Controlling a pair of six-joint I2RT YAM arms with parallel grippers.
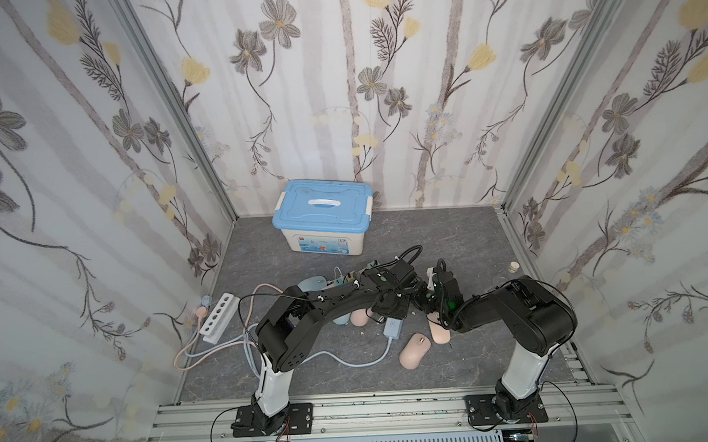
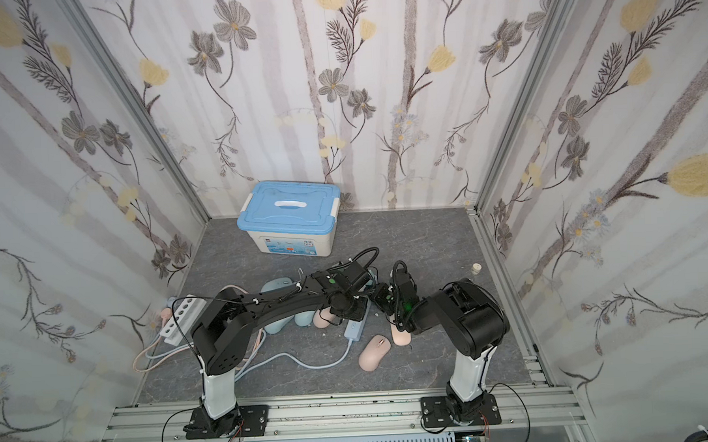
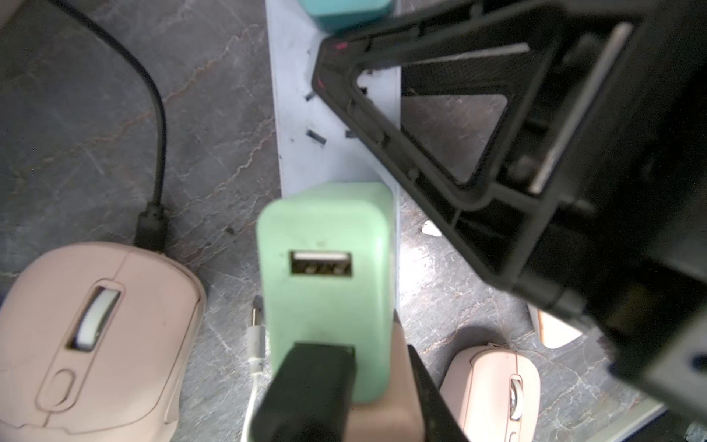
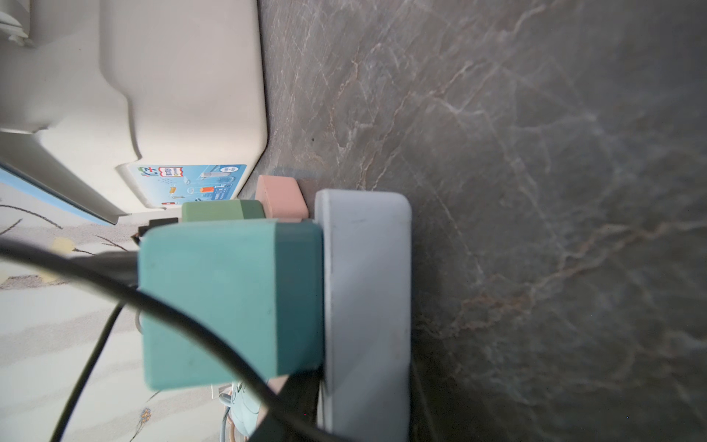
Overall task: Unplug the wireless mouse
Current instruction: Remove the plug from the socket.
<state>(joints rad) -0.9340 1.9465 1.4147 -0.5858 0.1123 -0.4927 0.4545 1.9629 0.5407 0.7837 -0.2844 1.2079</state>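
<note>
A pink mouse (image 3: pixel 95 336) (image 1: pixel 360 318) lies beside the light-blue power strip (image 3: pixel 302 114) (image 4: pixel 363 287), with a black cable (image 3: pixel 153 114) plugged into its front. A black USB plug (image 3: pixel 306 390) sits in the lower port of the green charger (image 3: pixel 325 229); the upper port is empty. My left gripper (image 3: pixel 378 413) (image 1: pixel 389 310) hovers over that plug and the pink charger (image 3: pixel 382 382). Only one of its fingers (image 3: pixel 432 405) shows, so its grip is unclear. My right gripper (image 4: pixel 355 421) (image 1: pixel 423 305) clamps the strip beside the teal charger (image 4: pixel 229 302).
A blue-lidded storage box (image 1: pixel 323 217) stands at the back. A white socket strip (image 1: pixel 219 318) and looped cables lie at the left. Two more pink mice (image 1: pixel 415 350) (image 1: pixel 439 331) and a blue mouse (image 1: pixel 312 283) crowd the strip. Both arms meet over it.
</note>
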